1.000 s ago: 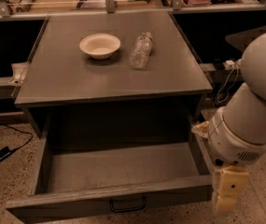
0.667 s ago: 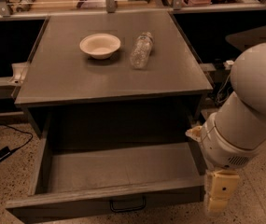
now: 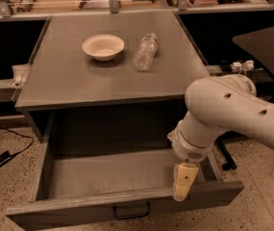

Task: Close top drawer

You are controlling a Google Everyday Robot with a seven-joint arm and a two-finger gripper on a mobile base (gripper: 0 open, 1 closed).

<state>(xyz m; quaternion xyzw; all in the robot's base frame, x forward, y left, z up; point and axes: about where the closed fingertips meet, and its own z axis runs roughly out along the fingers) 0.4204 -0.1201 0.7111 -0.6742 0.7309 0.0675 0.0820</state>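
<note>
One each: bowl [image 3: 103, 47], bottle [image 3: 146, 52], top drawer [image 3: 79, 211], tool [image 3: 183, 183] above

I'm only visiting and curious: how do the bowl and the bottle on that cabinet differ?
The bowl stands upright, mouth up; the bottle lies on its side. The bowl is opaque cream; the bottle is clear. The bowl is round and low; the bottle is long and narrow. Both rest apart on the cabinet top, above the open top drawer, where the gripper hangs at the front wall's right part.
</note>
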